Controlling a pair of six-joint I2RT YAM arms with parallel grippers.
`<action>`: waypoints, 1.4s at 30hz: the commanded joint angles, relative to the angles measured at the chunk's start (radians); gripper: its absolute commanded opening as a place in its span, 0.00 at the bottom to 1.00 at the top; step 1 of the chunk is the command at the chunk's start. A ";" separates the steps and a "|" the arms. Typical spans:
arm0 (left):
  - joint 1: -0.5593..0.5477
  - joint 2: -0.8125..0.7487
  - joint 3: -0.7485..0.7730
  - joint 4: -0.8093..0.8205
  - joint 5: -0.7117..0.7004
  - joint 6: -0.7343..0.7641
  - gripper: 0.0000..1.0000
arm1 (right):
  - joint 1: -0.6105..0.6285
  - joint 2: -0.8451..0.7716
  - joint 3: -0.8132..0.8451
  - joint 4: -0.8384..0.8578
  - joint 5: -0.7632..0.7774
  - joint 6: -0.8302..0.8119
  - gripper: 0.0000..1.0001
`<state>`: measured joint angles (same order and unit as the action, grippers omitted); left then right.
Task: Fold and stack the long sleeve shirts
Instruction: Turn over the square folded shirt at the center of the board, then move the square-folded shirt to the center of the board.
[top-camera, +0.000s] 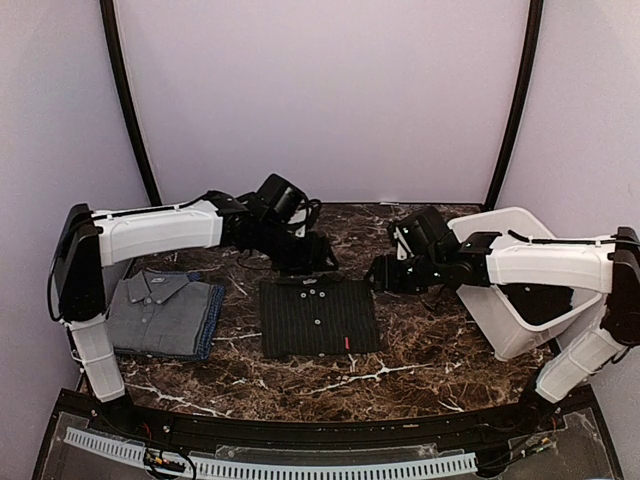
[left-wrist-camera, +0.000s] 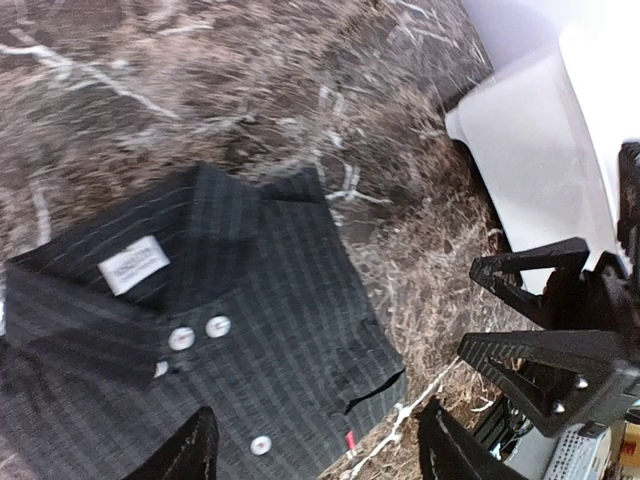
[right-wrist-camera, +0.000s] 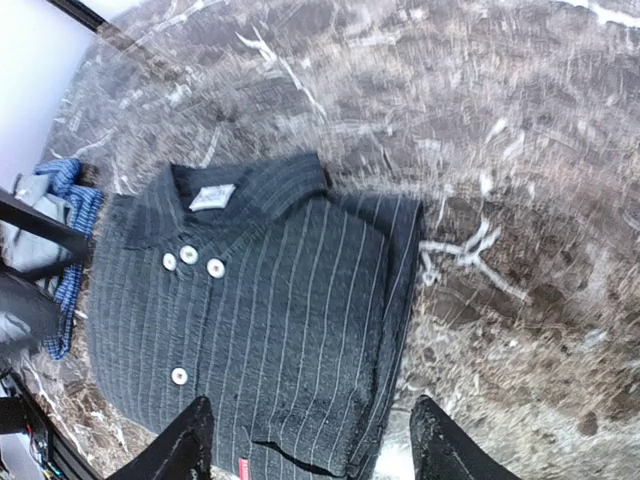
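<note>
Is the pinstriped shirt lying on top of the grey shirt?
No, the pinstriped shirt lies folded on the table by itself, apart from the grey shirt beside it.

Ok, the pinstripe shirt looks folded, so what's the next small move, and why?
Probably lower the left fingers and right fingers onto the far edge of the pinstripe shirt and grip it: it lies neatly folded, both pairs are open above it, and the grey shirt stack lies to its left.

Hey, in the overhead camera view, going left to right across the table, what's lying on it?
Folded grey shirt lying on a blue shirt → folded black pinstriped shirt → white tub.
</note>
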<state>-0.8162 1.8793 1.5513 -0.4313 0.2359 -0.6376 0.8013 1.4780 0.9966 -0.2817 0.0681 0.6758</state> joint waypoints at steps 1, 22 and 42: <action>0.103 -0.199 -0.206 0.045 -0.027 -0.014 0.67 | 0.022 0.087 -0.002 0.005 0.012 -0.021 0.69; 0.278 -0.208 -0.596 0.251 0.268 0.099 0.81 | 0.010 0.366 0.063 0.115 -0.063 -0.062 0.83; 0.222 -0.140 -0.550 0.279 0.254 -0.001 0.28 | 0.018 0.385 0.059 0.087 -0.029 -0.031 0.50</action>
<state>-0.5579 1.7184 0.9623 -0.1478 0.5076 -0.6178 0.8158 1.8359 1.0470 -0.1791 0.0257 0.6346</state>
